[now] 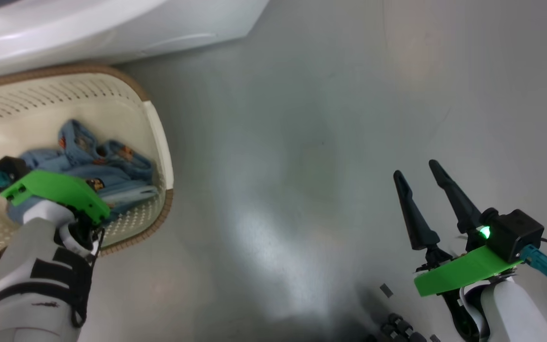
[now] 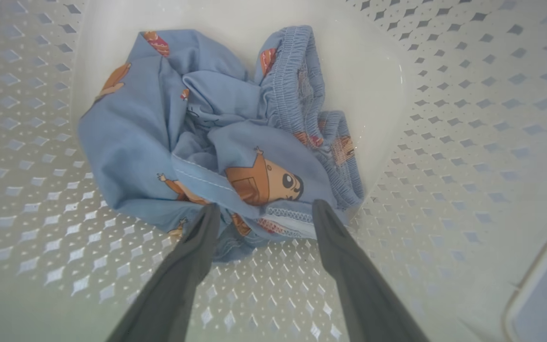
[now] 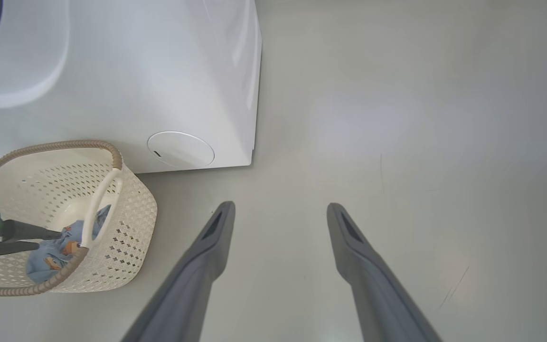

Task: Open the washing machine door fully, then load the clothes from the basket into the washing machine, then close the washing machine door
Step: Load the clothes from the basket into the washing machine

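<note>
The cream perforated basket (image 1: 126, 78) stands on the floor against the white washing machine (image 1: 88, 28). Light-blue clothes (image 1: 112, 166) with orange cartoon figures lie bunched at its bottom. My left arm reaches down into the basket. In the left wrist view my left gripper (image 2: 265, 209) is open, its fingertips at the near edge of the clothes (image 2: 159, 133), one on each side of a fold. My right gripper (image 1: 416, 169) hangs open over bare floor, well right of the basket, holding nothing. The washing machine door is only partly in view.
Smooth grey floor (image 3: 397, 142) stretches right of the washing machine (image 3: 159, 71) and basket (image 3: 126, 223). A round cover (image 3: 181, 148) sits low on the machine's front. Dark parts of my base (image 1: 397, 327) show at the bottom edge.
</note>
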{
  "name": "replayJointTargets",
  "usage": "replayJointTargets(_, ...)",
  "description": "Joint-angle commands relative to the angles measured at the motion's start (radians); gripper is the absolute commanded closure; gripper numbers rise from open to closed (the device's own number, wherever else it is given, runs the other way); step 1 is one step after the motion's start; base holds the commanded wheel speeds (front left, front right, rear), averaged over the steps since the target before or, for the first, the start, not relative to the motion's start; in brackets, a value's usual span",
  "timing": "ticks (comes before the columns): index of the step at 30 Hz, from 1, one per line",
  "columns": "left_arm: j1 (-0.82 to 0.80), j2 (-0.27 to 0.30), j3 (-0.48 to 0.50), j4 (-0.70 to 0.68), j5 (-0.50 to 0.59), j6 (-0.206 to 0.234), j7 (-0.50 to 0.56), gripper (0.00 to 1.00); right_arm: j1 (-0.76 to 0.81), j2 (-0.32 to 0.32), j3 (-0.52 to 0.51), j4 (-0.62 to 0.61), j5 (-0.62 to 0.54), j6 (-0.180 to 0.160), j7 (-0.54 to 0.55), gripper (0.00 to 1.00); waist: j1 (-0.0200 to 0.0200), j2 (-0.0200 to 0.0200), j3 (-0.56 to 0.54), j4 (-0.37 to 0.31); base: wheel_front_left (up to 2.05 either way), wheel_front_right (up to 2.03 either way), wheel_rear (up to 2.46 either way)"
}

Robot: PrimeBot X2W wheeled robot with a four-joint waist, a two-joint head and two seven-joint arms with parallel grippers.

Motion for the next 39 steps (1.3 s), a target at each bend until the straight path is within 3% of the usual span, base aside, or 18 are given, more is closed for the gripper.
replayJointTargets(1, 0.001, 0.033, 0.017, -0.004, -0.004, 0.013, -0.007, 0.00, 0.017, -0.017, 0.014, -0.020, 0.004, 0.002, -0.012, 0.00, 0.0000, 0.0000, 0.055, -0.009, 0.00, 0.00, 0.00)
replayJointTargets(28, -0.085, 0.062, -0.009, 0.005, -0.011, 0.035, -0.020, 0.00, 0.022, -0.036, -0.005, -0.051, 0.017, 0.002, -0.012, 0.00, 0.0000, 0.0000, 0.176, -0.040, 0.00, 0.00, 0.00)
replayJointTargets(29, -0.089, 0.063, -0.014, 0.005, -0.007, 0.030, -0.033, 0.40, 0.022, -0.037, -0.006, -0.052, 0.018, 0.002, -0.012, 0.00, 0.0000, 0.0000, 0.180, -0.041, 0.00, 0.00, 0.00)
replayJointTargets(30, -0.090, 0.063, -0.020, 0.005, -0.003, 0.029, -0.040, 0.69, 0.022, -0.038, -0.009, -0.054, 0.018, 0.002, -0.012, 0.00, 0.0000, 0.0000, 0.183, -0.041, 0.00, 0.00, 0.00)
replayJointTargets(31, -0.089, 0.063, -0.024, 0.005, 0.001, 0.030, -0.042, 0.86, 0.022, -0.039, -0.011, -0.056, 0.018, 0.002, -0.012, 0.00, 0.0000, 0.0000, 0.185, -0.041, 0.00, 0.00, 0.00)
replayJointTargets(34, -0.089, 0.063, -0.028, 0.005, 0.001, 0.036, -0.046, 0.83, 0.022, -0.043, -0.018, -0.064, 0.019, 0.002, -0.012, 0.00, 0.0000, 0.0000, 0.193, -0.041, 0.00, 0.00, 0.00)
replayJointTargets(36, -0.089, 0.061, -0.032, 0.006, 0.002, 0.037, -0.049, 1.00, 0.022, -0.044, -0.024, -0.069, 0.019, 0.002, -0.012, 0.00, 0.0000, 0.0000, 0.198, -0.040, 0.00, 0.00, 0.00)
replayJointTargets(39, -0.090, 0.056, -0.037, 0.006, 0.002, 0.036, -0.062, 1.00, 0.020, -0.048, -0.033, -0.069, 0.017, 0.002, -0.012, 0.00, 0.0000, 0.0000, 0.202, -0.033, 0.00, 0.00, 0.00)
